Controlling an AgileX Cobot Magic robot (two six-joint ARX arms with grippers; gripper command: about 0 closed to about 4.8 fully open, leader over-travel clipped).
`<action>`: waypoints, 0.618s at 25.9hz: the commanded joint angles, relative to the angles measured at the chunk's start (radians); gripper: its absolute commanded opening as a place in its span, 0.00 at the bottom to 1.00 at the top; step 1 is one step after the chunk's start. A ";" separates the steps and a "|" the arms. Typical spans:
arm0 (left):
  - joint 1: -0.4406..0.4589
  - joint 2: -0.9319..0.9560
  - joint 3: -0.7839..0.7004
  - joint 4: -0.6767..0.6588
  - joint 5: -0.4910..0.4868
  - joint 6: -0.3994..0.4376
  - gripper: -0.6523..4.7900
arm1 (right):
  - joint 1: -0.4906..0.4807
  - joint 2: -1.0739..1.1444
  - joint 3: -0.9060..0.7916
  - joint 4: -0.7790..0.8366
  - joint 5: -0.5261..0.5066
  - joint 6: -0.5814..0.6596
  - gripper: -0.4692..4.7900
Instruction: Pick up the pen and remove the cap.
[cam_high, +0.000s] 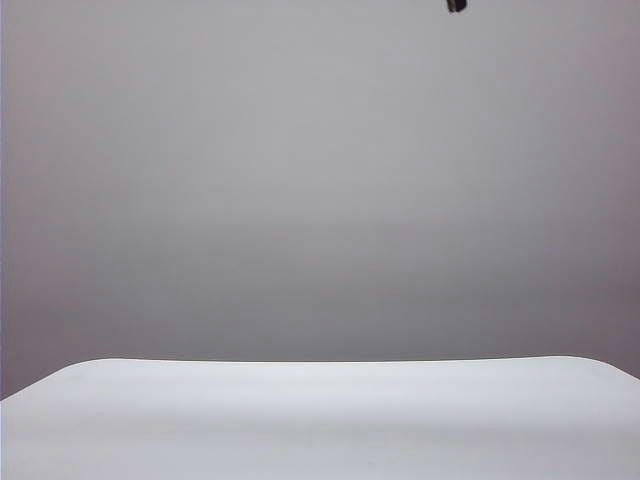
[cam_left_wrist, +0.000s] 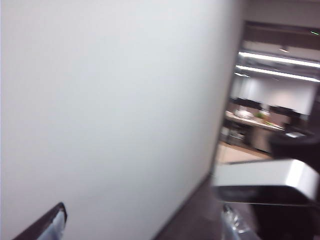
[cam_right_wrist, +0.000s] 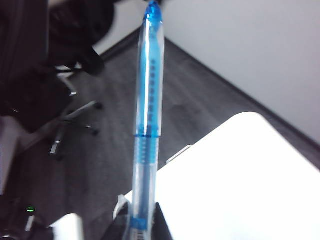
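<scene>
1. The right gripper (cam_right_wrist: 141, 231) is holding the slim clear-and-blue plastic pen (cam_right_wrist: 148, 115) by its lower end, its dark fingers (cam_right_wrist: 162, 227) closed around the barrel.
2. The pen is standing raised above the white table (cam_right_wrist: 240, 185), past its rounded corner.
3. The left gripper (cam_left_wrist: 145, 220) is showing two blurred finger tips set wide apart, holding nothing, beside a pale wall (cam_left_wrist: 110, 100).
4. The exterior view is showing only the bare table.

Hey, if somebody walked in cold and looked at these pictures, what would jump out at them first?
The clear-and-blue pen fills the right wrist view, standing out from the shut right gripper above the white table. In the exterior view the table lies bare. In the left wrist view, two fingers of the left gripper show, holding nothing.
</scene>
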 joint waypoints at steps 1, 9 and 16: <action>0.049 -0.006 0.004 0.017 0.021 -0.045 0.87 | 0.002 -0.005 0.005 0.013 0.042 -0.029 0.08; 0.087 -0.006 0.003 -0.046 0.220 -0.117 0.87 | 0.002 0.004 0.006 0.098 0.097 -0.037 0.08; 0.073 -0.006 0.003 -0.051 0.253 -0.120 0.87 | 0.002 0.002 0.006 0.183 0.089 0.023 0.08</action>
